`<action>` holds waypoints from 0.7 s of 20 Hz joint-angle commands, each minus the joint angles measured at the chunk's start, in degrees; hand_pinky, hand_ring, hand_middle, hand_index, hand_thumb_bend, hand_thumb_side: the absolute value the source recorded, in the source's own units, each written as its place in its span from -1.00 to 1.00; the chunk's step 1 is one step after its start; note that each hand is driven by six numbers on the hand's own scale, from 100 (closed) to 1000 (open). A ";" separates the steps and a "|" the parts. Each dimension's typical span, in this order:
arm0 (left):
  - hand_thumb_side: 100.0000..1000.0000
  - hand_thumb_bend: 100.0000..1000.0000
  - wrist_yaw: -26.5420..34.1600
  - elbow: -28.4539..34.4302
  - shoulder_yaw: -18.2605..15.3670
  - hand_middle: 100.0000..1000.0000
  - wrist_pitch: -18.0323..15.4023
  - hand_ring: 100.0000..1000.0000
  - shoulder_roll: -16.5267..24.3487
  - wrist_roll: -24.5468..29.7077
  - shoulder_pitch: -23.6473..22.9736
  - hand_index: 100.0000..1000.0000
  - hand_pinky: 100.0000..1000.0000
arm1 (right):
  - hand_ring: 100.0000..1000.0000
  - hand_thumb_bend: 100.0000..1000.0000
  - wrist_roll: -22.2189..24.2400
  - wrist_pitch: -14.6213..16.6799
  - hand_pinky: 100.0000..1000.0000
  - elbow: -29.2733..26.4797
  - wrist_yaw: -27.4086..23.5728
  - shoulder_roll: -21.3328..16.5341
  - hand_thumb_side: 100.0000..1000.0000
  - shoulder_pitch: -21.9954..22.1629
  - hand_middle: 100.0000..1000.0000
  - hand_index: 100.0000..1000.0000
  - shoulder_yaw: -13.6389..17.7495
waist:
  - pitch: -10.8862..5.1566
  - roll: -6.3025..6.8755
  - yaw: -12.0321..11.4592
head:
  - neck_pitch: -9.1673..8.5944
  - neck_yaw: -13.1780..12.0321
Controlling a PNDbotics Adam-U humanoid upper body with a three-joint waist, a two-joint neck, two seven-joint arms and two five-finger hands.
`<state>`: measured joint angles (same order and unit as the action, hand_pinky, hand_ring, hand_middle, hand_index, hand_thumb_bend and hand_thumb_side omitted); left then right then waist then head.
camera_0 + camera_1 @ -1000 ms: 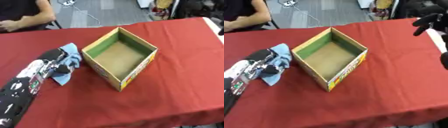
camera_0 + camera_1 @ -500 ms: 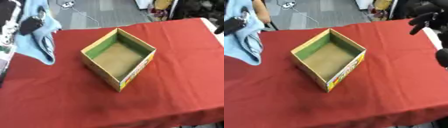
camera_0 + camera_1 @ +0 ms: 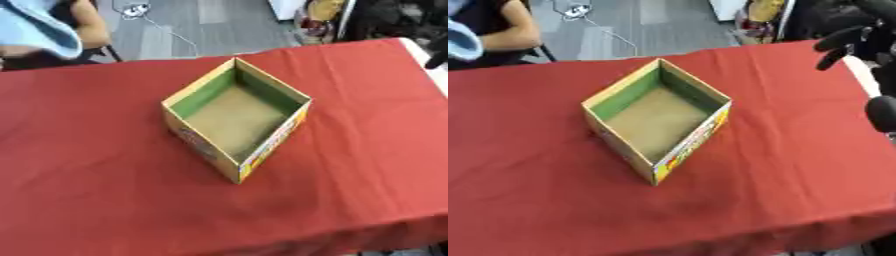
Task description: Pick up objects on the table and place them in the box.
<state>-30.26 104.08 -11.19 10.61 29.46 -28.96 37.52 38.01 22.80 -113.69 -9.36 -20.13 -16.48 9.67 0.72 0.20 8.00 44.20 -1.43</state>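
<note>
Box (image 3: 236,122) sits on red table (image 3: 87,190); right hand (image 3: 852,39) fingers apart; light-blue cloth (image 3: 39,25) top left

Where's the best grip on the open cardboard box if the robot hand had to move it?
Pinch the top rim of the open cardboard box at its near-right wall, coming from above on the right: the walls stand thin and upright, the top is open, and the robot hand hangs on that side.

Beyond my desk (image 3: 105,200), draped in a red cloth (image 3: 367,150), I see a grey floor (image 3: 175,30) with a cable (image 3: 166,31) trailing across it and cluttered yellow items (image 3: 319,15) at the far edge.
</note>
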 commanded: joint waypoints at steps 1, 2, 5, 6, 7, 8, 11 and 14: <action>0.27 -1.00 -3.48 -2.21 3.17 -1.00 -3.78 -1.00 -1.71 -2.73 3.50 -0.94 -1.00 | 0.37 -0.27 0.25 0.22 0.04 -0.90 -0.12 -0.63 0.24 -0.32 0.57 0.95 -0.02 | -0.75 -0.02 0.22 | -0.08 -1.58; 0.27 -1.00 -5.04 -4.16 4.74 -1.00 -4.46 -1.00 -2.07 -2.05 4.40 -0.92 -1.00 | 0.37 -0.27 0.34 0.23 0.04 -0.90 -0.16 -0.61 0.24 -0.31 0.57 0.94 -0.07 | -0.77 0.01 0.26 | -0.08 -1.89; 0.27 -1.00 -13.14 -12.99 11.64 -1.00 -6.26 -1.00 -4.64 2.48 7.58 -0.91 -1.00 | 0.37 -0.28 0.60 0.32 0.04 -0.90 -0.33 -0.40 0.24 -0.53 0.57 0.94 -0.21 | -0.71 0.07 0.79 | -0.08 -3.15; 0.27 -1.00 -15.56 -15.99 13.33 -1.00 -7.14 -1.00 -5.81 3.35 8.45 -0.91 -1.00 | 0.37 -0.28 0.67 0.32 0.04 -0.90 -0.39 -0.29 0.24 -0.63 0.57 0.94 -0.21 | -0.67 0.06 0.94 | -0.08 -3.40; 0.27 -1.00 -17.76 -19.84 15.48 -1.00 -8.15 -1.00 -7.08 4.92 9.02 -0.91 -1.00 | 0.36 -0.27 0.72 0.35 0.04 -0.90 -0.48 -0.15 0.24 -0.84 0.55 0.92 -0.21 | -0.59 0.10 1.22 | -0.08 -3.77; 0.27 -1.00 -19.88 -23.98 17.30 -0.97 -9.11 -1.00 -8.18 6.75 9.68 -0.87 -1.00 | 0.36 -0.28 0.77 0.36 0.04 -0.90 -0.56 -0.05 0.24 -1.01 0.55 0.92 -0.23 | -0.54 0.12 1.42 | -0.08 -4.04; 0.18 -0.89 -27.22 -41.71 24.31 0.65 -10.95 0.43 -10.81 20.96 9.88 0.83 0.24 | 0.36 -0.28 1.29 0.31 0.04 -0.90 -0.81 0.19 0.24 -1.56 0.55 0.92 -0.60 | -0.36 0.31 1.96 | -0.08 -4.66; 0.69 -0.66 -33.60 -48.11 26.33 0.78 -14.91 0.63 -12.17 46.15 10.57 0.89 0.37 | 0.36 -0.28 1.78 0.11 0.04 -0.90 -1.02 0.26 0.24 -1.75 0.54 0.92 -0.69 | -0.35 0.42 1.86 | -0.08 -4.19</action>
<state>-61.36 57.90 14.43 -2.97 17.00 9.34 46.49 39.35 22.76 -113.69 -9.94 -19.51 -17.41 8.97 1.03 0.73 9.90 44.21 -5.51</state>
